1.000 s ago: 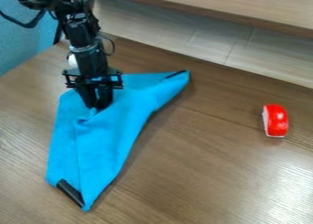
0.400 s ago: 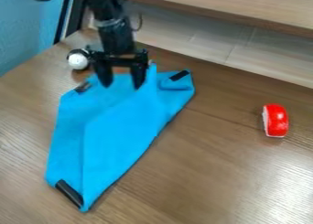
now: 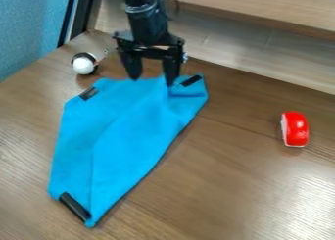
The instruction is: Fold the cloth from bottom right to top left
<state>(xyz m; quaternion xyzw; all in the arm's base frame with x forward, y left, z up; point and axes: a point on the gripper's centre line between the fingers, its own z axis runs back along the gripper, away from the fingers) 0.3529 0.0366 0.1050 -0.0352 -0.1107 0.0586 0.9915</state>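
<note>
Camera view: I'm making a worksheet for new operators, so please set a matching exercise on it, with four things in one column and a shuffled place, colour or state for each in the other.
Things
1. Cloth
2. Gripper
3. Red thing
4. White round thing

Places, colours, states
A. Open, at the cloth's upper edge
B. Off the cloth's upper left corner
C. Blue, partly folded over
D. Well to the right of the cloth

Pairs: 1-C; 2-A; 3-D; 4-B

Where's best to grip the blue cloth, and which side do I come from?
Probably pinch the cloth at its upper edge, from above: it lies low and flat, so closing downward should gather fabric, and the open gripper hangs right by that edge.
</note>
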